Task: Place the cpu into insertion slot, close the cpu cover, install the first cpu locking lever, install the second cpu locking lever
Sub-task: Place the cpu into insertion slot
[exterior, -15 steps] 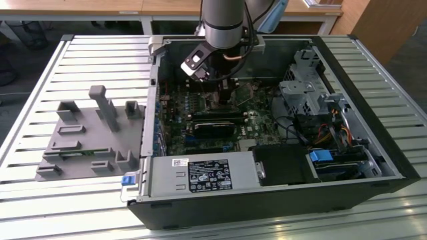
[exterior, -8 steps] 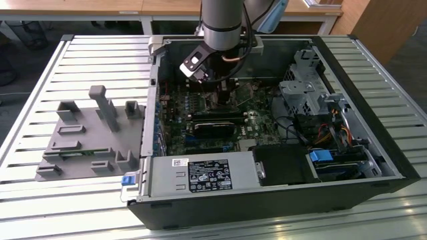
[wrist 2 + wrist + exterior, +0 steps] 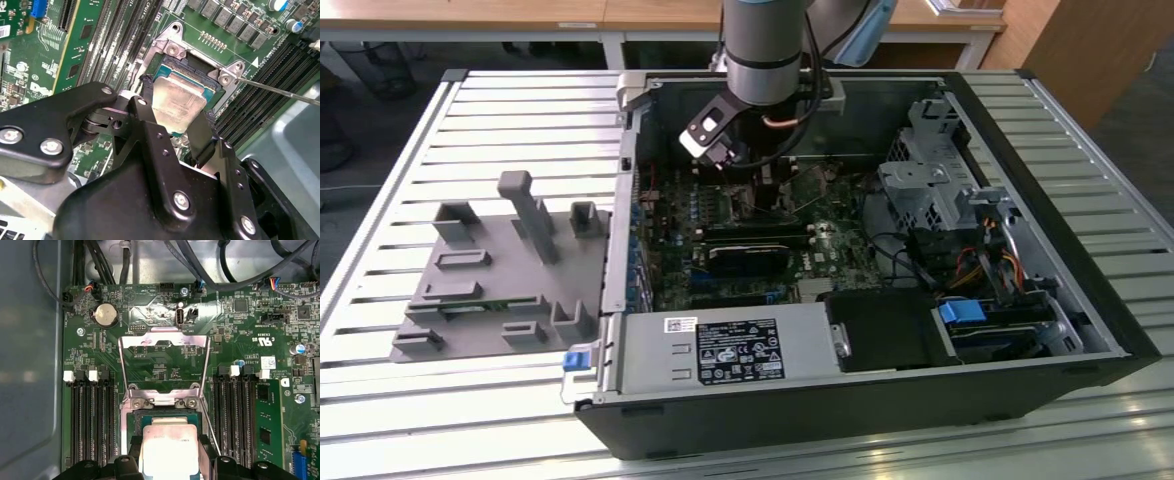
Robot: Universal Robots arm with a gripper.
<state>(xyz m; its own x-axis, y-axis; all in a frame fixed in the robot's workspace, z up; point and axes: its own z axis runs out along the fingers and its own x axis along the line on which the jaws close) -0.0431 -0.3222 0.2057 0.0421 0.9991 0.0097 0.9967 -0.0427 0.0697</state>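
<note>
While clamped by opposite edges in the pincer (image 3: 176,119) over the insertion slot (image 3: 195,64), the cpu (image 3: 177,102) is judged light, stiff and fragile.

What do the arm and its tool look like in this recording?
The arm is a silver-grey cylinder with a pale blue joint cap and a black cable running beside it. The tool is matte black, built of flat linked plates fastened with silver screws, ending in two flat black fingers.

Cpu (image 3: 176,102) in the tool (image 3: 180,111), over the insertion slot (image 3: 200,65)
</note>
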